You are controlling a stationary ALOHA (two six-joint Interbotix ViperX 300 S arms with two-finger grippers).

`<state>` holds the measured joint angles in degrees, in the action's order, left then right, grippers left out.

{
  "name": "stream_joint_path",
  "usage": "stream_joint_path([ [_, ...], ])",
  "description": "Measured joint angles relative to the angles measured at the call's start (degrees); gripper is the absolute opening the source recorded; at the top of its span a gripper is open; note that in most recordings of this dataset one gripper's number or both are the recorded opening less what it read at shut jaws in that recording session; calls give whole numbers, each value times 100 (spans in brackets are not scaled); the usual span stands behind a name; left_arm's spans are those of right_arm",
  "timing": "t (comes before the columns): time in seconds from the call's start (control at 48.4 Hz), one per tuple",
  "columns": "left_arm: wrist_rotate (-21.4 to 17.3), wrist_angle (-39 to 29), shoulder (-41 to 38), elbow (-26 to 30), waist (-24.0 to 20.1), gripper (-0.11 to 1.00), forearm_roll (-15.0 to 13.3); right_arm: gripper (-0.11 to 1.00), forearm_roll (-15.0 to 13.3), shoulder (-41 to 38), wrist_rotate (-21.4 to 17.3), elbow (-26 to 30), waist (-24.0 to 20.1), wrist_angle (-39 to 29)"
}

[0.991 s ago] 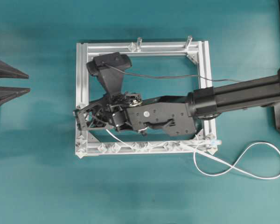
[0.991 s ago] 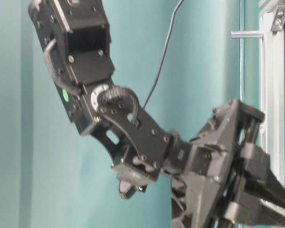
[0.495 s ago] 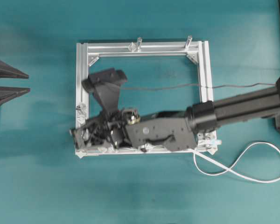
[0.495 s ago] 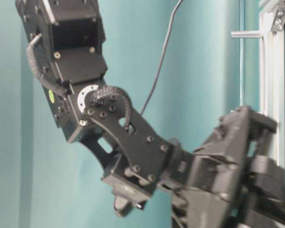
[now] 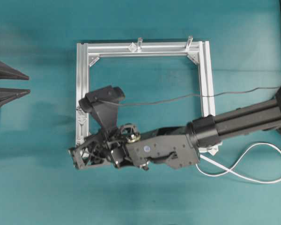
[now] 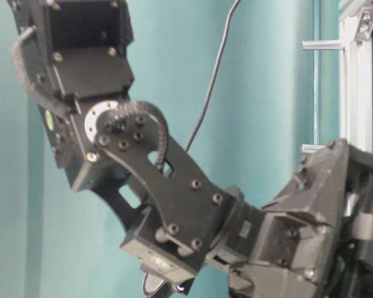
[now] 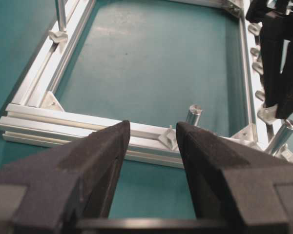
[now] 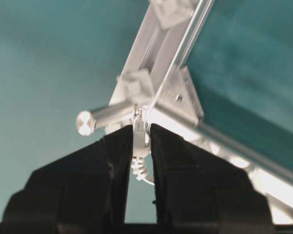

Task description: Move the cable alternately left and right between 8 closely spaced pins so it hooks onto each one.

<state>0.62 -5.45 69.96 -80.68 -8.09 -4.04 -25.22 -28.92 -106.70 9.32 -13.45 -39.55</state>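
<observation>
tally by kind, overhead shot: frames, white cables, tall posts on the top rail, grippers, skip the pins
frame: 1
cable: 1
posts on the top rail: 2
grippers: 2, left gripper and right gripper
total: 6

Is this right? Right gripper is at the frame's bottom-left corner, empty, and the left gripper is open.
Not empty. The right wrist view shows the right gripper shut on the cable, pinching its pale plug end. It is at the frame's bottom-left corner, and the left gripper is open.
</observation>
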Motion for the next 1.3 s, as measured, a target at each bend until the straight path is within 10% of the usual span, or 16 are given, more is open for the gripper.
stream_joint_path([
  [1.301,0,0,0,0,185,53,0,14,18,-123,-97,211,-378,-97],
])
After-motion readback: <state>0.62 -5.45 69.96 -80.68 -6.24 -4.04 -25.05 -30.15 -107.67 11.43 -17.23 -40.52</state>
